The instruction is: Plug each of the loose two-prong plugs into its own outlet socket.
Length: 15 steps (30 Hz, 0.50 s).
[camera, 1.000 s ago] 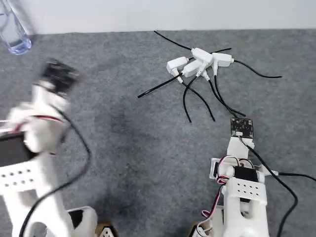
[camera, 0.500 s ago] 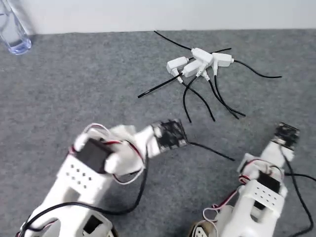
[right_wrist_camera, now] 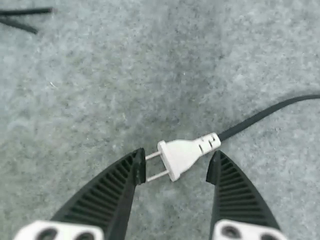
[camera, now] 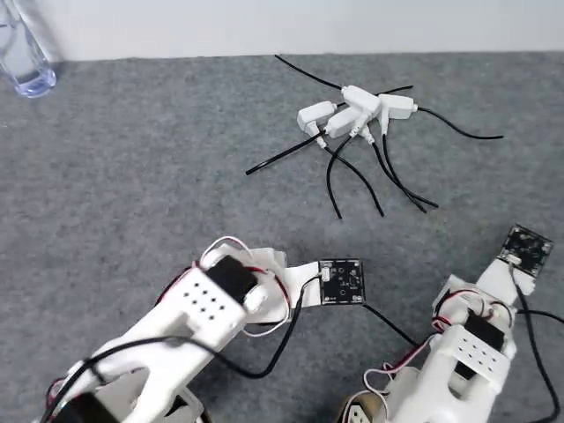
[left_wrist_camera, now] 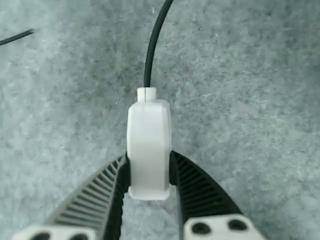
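Two arms crouch low over the mat [camera: 132,176] in the high view, well apart from a far corded cluster [camera: 352,115]. Left wrist view: the left gripper [left_wrist_camera: 147,161] clamps what looks like a socket [left_wrist_camera: 148,135]. Right wrist view: the right gripper [right_wrist_camera: 178,159] is spread wide, with a plug [right_wrist_camera: 182,152] lying between its fingers.

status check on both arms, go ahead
Left gripper shut on socket. Right gripper open, straddling plug on the mat, not gripped. Other plugs and cords in a tangle, far side.
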### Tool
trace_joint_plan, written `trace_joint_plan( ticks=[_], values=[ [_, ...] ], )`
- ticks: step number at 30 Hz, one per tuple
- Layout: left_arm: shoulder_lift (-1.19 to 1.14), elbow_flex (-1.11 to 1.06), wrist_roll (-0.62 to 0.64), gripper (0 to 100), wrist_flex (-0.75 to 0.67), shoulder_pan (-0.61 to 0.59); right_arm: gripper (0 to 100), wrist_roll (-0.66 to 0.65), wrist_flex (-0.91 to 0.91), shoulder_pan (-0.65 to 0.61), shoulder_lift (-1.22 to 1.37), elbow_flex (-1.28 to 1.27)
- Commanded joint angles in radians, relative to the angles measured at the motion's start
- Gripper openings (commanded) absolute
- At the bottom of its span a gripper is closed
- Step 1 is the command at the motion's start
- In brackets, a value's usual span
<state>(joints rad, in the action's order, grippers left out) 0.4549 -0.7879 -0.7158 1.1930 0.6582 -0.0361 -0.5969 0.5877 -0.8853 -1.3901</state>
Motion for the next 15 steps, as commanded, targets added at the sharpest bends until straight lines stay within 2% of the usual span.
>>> trace_joint_plan(
  ticks=[1,15],
  values=[
    [-0.083,0.007,-0.061,1,-0.083,0.006,19.3,-0.005,0.030,-0.010,-0.015,0.006],
    [-0.236,0.001,-0.083,2,-0.195,0.011,19.3,-0.006,0.031,-0.039,-0.015,0.006]
  ],
)
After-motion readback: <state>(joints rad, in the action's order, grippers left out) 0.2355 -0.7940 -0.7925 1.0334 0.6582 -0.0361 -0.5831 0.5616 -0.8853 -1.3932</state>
